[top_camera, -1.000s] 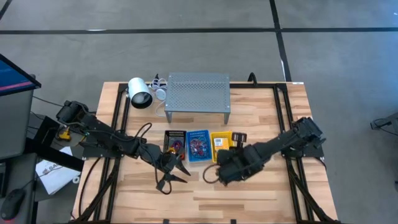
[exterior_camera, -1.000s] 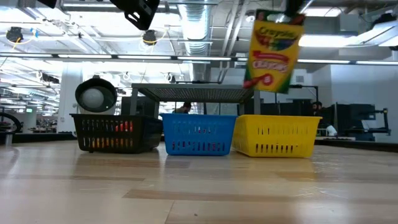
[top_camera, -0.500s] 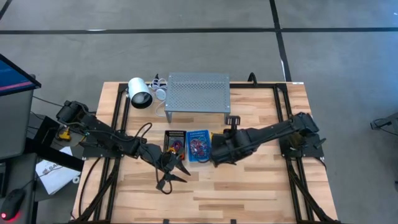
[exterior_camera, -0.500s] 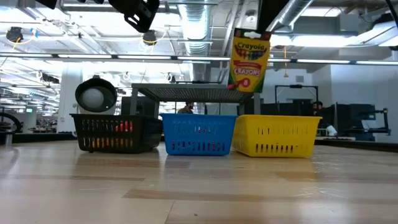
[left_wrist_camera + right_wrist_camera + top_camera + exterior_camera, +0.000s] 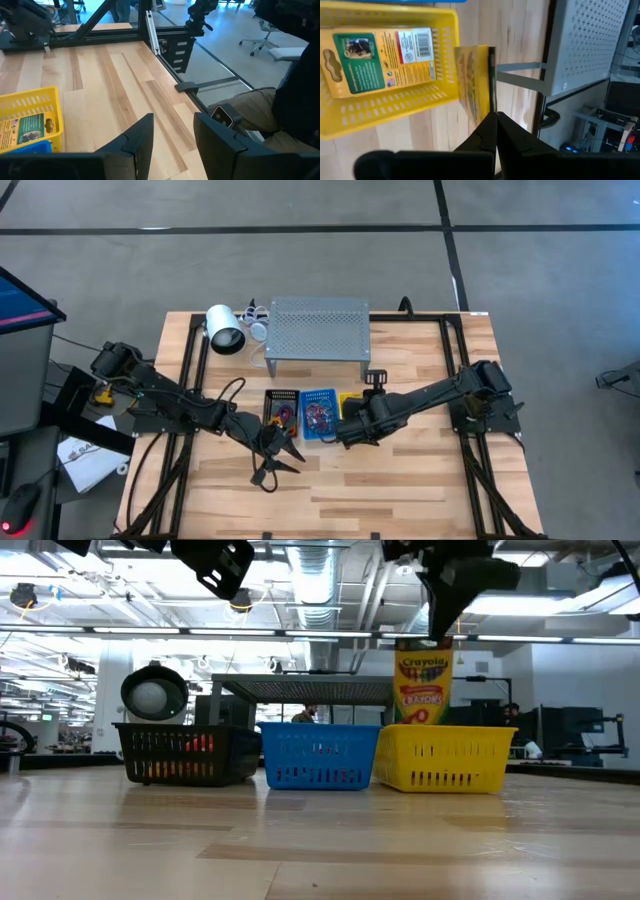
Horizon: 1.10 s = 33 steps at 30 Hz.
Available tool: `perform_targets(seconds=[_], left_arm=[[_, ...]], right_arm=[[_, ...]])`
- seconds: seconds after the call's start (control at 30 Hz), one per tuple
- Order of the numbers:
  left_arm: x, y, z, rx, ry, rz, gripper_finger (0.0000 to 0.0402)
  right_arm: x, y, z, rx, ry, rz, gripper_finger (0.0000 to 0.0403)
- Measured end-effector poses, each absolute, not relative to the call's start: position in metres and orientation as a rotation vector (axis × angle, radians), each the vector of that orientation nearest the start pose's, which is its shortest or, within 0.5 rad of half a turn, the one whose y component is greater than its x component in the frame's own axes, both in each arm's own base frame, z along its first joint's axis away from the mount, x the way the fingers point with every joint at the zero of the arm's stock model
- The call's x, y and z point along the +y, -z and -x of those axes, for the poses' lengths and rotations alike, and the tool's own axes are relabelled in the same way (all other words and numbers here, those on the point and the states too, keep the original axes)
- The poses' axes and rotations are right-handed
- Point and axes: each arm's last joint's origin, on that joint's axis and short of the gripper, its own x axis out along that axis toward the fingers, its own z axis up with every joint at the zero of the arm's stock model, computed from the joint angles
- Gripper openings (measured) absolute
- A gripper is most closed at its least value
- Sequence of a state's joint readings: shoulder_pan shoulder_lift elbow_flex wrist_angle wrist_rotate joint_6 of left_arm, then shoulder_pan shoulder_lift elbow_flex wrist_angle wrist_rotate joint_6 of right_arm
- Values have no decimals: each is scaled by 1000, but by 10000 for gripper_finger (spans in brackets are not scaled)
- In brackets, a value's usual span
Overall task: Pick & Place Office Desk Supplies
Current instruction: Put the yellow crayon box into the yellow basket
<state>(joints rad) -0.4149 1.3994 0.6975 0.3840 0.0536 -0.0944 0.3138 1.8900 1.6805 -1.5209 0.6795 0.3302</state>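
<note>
Above the yellow basket (image 5: 445,758), at the right end of a row of three small baskets in front of the grey perforated shelf (image 5: 318,327), my right gripper (image 5: 493,119) is clenched on the top edge of a crayon box (image 5: 423,687). In the low view the box hangs upright, its long axis vertical, with its lower end at about the level of the basket's rim; I cannot tell from there whether it is already inside or just behind the rim. In the right wrist view the box shows edge-on at the basket's far wall, toward the shelf leg, so I judge it sits at or just past that wall, not over the middle. That offset is what the next move turns on: the box likely needs to come back over the basket's open centre before I let go.

A second crayon box (image 5: 375,56) already lies flat in the yellow basket. The black basket (image 5: 185,753) holds scissors with coloured handles and the blue basket (image 5: 319,757) holds tangled rubber bands (image 5: 283,414).

My left gripper (image 5: 172,132) hovers near the black basket, over bare table (image 5: 110,80), with its fingers apart and nothing between them. The right arm is the nearer one to the yellow basket.
</note>
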Motion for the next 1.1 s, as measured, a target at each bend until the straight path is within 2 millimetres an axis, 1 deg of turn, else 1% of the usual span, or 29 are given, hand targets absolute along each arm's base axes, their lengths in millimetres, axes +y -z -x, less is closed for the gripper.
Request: perform_targets(seconds=[0.23, 0.47, 0.87, 1.1], left_arm=[[-119, -221, -267, 337, 449, 34, 136], [-119, -221, -267, 335, 449, 35, 136], [-119, -221, -267, 335, 449, 35, 136], [-119, -221, -267, 336, 449, 34, 136]], right_arm=[[88, -265, -332, 1412, 514, 548, 0], [88, -265, -334, 1377, 532, 552, 0], [82, -265, -340, 1328, 560, 536, 0], [79, -240, -335, 1378, 559, 560, 0]])
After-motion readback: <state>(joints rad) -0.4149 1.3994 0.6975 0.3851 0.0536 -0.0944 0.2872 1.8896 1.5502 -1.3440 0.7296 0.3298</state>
